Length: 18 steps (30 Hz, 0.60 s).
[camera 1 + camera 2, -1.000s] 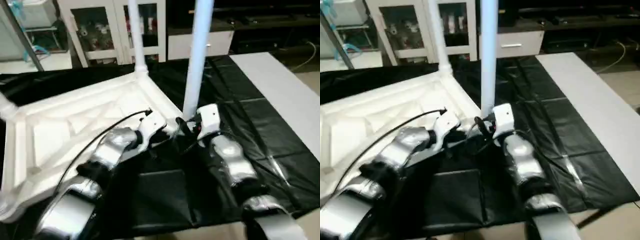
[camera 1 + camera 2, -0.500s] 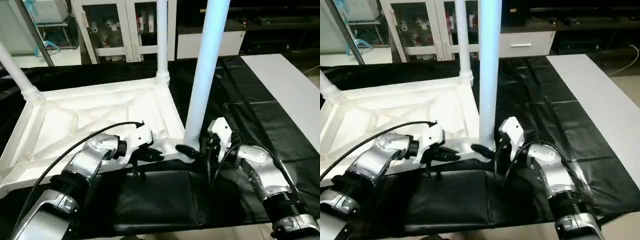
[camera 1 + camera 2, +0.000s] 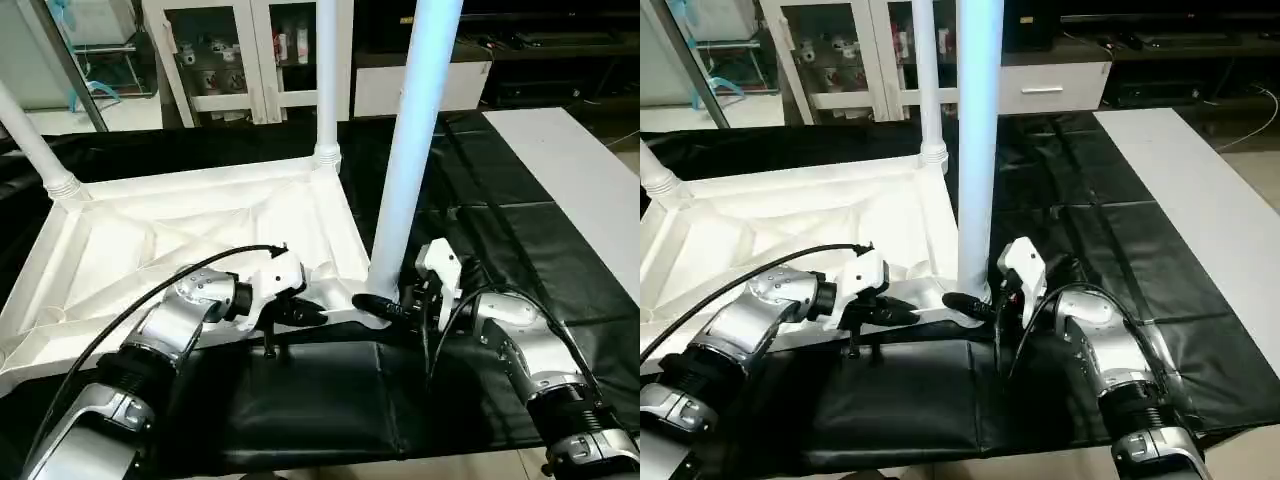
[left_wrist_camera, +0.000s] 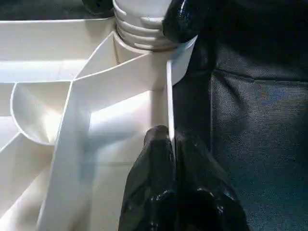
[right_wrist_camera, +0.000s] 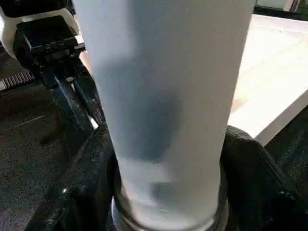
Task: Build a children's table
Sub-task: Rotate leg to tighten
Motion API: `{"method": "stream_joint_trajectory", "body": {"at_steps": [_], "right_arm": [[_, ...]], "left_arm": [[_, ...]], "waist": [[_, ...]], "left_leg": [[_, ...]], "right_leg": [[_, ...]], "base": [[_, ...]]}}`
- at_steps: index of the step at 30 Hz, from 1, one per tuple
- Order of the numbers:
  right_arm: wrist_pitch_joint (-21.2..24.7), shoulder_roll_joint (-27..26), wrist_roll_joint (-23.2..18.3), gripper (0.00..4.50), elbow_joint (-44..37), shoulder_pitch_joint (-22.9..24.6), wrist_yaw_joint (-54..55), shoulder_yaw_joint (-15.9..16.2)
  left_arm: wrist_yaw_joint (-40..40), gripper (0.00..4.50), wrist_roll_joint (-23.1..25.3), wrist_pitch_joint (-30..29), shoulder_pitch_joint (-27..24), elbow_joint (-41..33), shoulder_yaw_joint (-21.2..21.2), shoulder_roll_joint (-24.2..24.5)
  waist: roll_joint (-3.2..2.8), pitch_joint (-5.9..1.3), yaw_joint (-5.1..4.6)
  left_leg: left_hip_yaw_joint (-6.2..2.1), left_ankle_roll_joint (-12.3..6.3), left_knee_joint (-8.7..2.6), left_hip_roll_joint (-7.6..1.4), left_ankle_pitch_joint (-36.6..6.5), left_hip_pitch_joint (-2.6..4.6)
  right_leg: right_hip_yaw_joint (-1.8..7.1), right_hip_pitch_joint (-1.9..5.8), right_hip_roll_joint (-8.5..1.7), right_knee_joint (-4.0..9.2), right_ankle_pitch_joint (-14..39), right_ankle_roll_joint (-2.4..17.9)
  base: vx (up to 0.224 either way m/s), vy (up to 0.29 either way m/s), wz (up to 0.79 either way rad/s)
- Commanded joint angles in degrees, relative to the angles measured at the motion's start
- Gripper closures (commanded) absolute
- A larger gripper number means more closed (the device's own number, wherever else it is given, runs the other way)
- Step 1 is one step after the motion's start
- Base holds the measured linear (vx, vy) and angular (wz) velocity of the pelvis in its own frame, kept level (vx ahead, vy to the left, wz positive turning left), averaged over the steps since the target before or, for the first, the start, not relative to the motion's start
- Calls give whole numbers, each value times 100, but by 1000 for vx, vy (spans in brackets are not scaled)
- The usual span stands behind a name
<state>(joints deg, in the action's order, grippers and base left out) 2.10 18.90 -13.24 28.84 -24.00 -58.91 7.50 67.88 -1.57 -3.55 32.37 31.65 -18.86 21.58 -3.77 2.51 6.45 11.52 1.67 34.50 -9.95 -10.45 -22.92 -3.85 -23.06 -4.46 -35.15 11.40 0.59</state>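
Black-covered worktop (image 3: 520, 250), glass-door cabinets (image 3: 240, 50) behind, light uncovered strip to the right. Upside-down white tabletop (image 3: 180, 240) on it, ribs up. Left gripper (image 3: 310, 312): fingers (image 4: 166, 163) clenched on the tabletop's thin edge wall, just beside the corner socket. Right gripper (image 3: 385, 305): fingers (image 5: 82, 187) spread either side of the near leg (image 3: 405, 150) at its base, touching it. Leg upright in that socket. Two more legs upright at far corners. No readable writing.
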Motion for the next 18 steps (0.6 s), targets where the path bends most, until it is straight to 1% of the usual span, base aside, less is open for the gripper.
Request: {"method": "stream_joint_trajectory", "body": {"at_steps": [1, 6, 7, 9, 10, 11, 12, 13, 14, 15, 16, 17, 18], "right_arm": [[82, 68, -39, 182, -125, 61, -65, 33], [139, 57, -9, 185, -81, 53, -71, -3], [142, 37, 50, 186, -14, 36, 55, -18], [96, -135, 315, 186, 398, -115, 841, -122], [87, -206, 395, 186, 552, -177, 1126, -166], [104, -319, 431, 186, 711, -252, 1458, -237], [126, -427, 446, 186, 845, -327, 1755, -308], [150, -558, 466, 186, 981, -414, 2147, -396], [211, -709, 465, 186, 1134, -518, 2579, -506], [220, -730, 464, 186, 1154, -532, 2638, -521], [252, -935, 485, 186, 1399, -697, 3321, -670], [275, -1046, 490, 186, 1558, -802, 3663, -733], [253, -1122, 523, 187, 1681, -883, 3919, -758]], "left_arm": [[213, 450, -62, -30, -30, -184, -38, 46], [254, 450, -85, -131, -62, -280, -34, 59], [244, 450, -91, -140, -63, -280, -28, 49], [-71, 450, -42, -25, 18, -48, 44, -126], [-206, 450, -28, 15, 63, 64, 80, -206], [-433, 450, 2, 45, 151, 257, 132, -335], [-697, 450, 45, 32, 258, 457, 183, -462], [-994, 450, 87, -25, 379, 665, 237, -602], [-1323, 450, 148, -69, 515, 879, 274, -747], [-1367, 450, 157, -75, 533, 906, 278, -766], [-1836, 450, 243, -67, 713, 1165, 314, -978], [-2054, 450, 267, -53, 803, 1287, 329, -1116], [-2240, 450, 277, -73, 870, 1387, 359, -1228]], "waist": [[88, -400, 0], [92, -401, 0], [85, -400, 1], [84, -400, -9], [100, -380, -47], [100, -373, -56], [90, -366, -78], [86, -335, -117], [92, -337, -126], [88, -335, -140], [90, -340, -161], [89, -334, -172], [95, -343, -174]], "left_leg": [[-177, -542, -371, -390, -755, 160], [-176, -564, -363, -384, -698, 152], [-175, -559, -364, -384, -713, 153], [-176, -526, -368, -383, -726, 158], [-178, -444, -385, -370, -833, 154], [-180, -393, -391, -362, -898, 157], [-186, -298, -405, -355, -1079, 187], [-188, -182, -431, -348, -1281, 198], [-203, -126, -438, -345, -1365, 202], [-206, -75, -449, -348, -1437, 219], [-216, -32, -465, -357, -1461, 209], [-217, -15, -469, -353, -1483, 215], [-214, 3, -465, -334, -1492, 220]], "right_leg": [[264, 249, -469, 342, 481, 1400], [263, 253, -469, 338, 464, 1400], [263, 251, -467, 342, 486, 1397], [264, 238, -462, 341, 504, 1400], [267, 235, -466, 367, 634, 1408], [268, 234, -471, 381, 741, 1390], [272, 232, -480, 413, 1011, 1346], [276, 213, -478, 461, 1367, 1280], [274, 230, -487, 473, 1518, 1232], [278, 217, -491, 490, 1645, 1199], [286, 223, -489, 498, 1671, 1119], [288, 210, -488, 504, 1675, 1113], [286, 218, -487, 505, 1669, 1109]], "base": [[0, 0, 0], [0, 0, 0], [0, 0, 0], [0, 0, 0], [0, 0, 0], [0, 0, 0], [0, 0, 0], [0, 0, 0], [0, 0, 0], [0, 0, 0], [0, 0, 0], [0, 0, 0], [0, 0, 0]]}}
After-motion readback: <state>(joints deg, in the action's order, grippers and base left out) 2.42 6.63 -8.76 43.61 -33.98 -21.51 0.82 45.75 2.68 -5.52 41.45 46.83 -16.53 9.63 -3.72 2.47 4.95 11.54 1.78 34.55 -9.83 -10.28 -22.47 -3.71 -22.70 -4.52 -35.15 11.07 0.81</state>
